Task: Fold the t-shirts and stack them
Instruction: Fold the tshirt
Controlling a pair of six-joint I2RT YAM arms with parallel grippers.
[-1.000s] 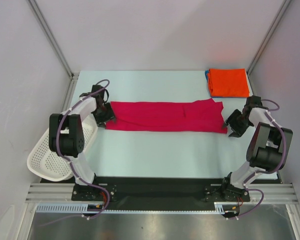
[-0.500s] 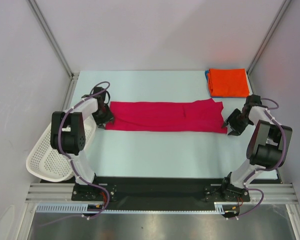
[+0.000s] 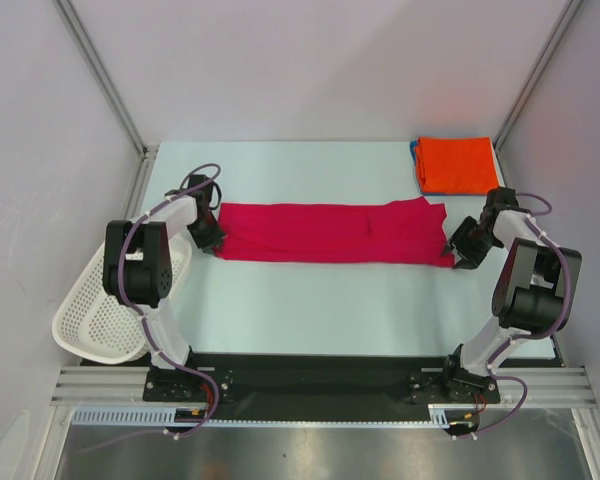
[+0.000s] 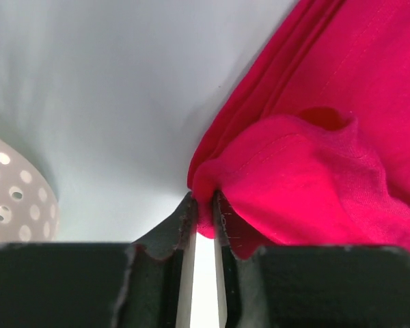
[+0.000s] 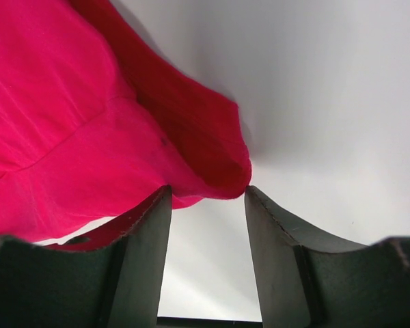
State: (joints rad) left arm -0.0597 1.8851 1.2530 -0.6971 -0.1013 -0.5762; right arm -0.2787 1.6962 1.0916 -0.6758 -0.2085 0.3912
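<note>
Soft crimson t-shirt (image 3: pixel 330 233), a long wrinkled band: left hand (image 4: pixel 203 203) pinches its edge; right hand (image 5: pixel 207 196) stands open at its corner.

Top cam sat high behind the arm bases, looking down from far out, whole table (image 3: pixel 310 300) in frame. L wrist cam sat right behind left gripper (image 4: pixel 203 199), v. close, facing crimson t-shirt (image 4: pixel 328 171) left end; R wrist cam behind right gripper (image 5: pixel 207 193), same shirt's right end. All 3 shared it.
</note>
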